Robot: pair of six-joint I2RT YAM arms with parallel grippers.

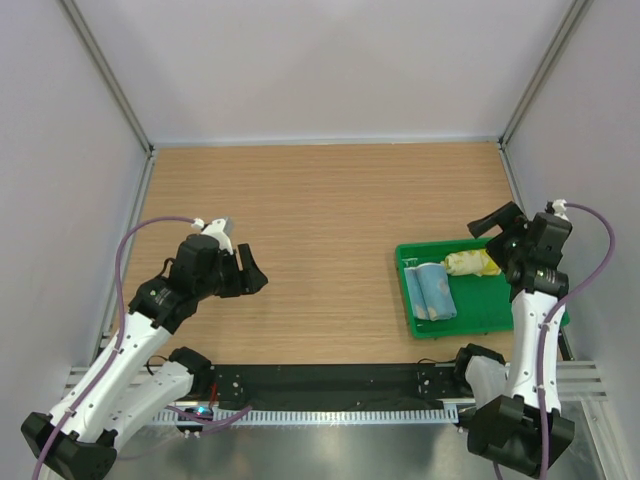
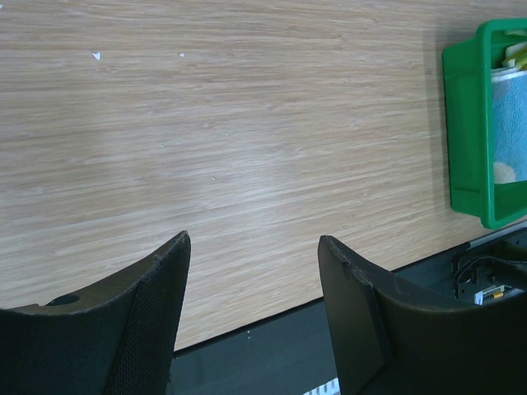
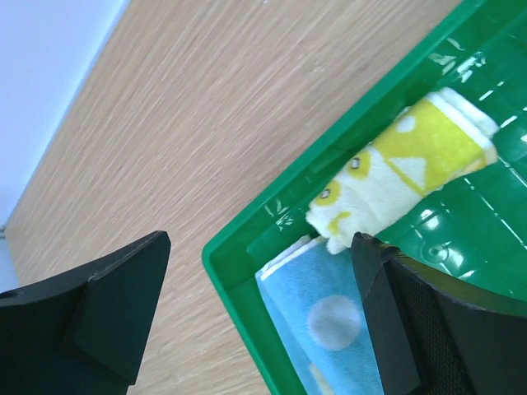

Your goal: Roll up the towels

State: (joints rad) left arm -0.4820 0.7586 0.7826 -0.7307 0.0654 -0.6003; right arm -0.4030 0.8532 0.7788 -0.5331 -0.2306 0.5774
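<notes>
Black arm bases sit at the near edge, bolted by a dark strip (image 1: 320, 380) along the table's front; beyond it the table (image 1: 320, 200) is light wood-grain laminate, closed in by pale walls on 3 sides with aluminium posts in the far corners.

Both towels lie rolled in a green tray (image 1: 490, 305) at the table's right side, near the front; the blue towel (image 1: 434, 291) with pale dots lies in the tray's left part, its long axis running near to far, slightly tilted; the yellow towel (image 1: 470, 263) lies across the far part, its long axis running left to right, its left end just beside the blue roll's far end, apparently touching.

The right gripper (image 1: 495, 222) hangs over the tray's far right part, jaws spread wide and grasping nothing; its wrist view looks down past the tray's corner at both rolls.

The left gripper (image 1: 252, 274) hovers above bare wood left of centre, well apart from the tray, jaws likewise parted and empty; nothing lies between it and the tray.
</notes>
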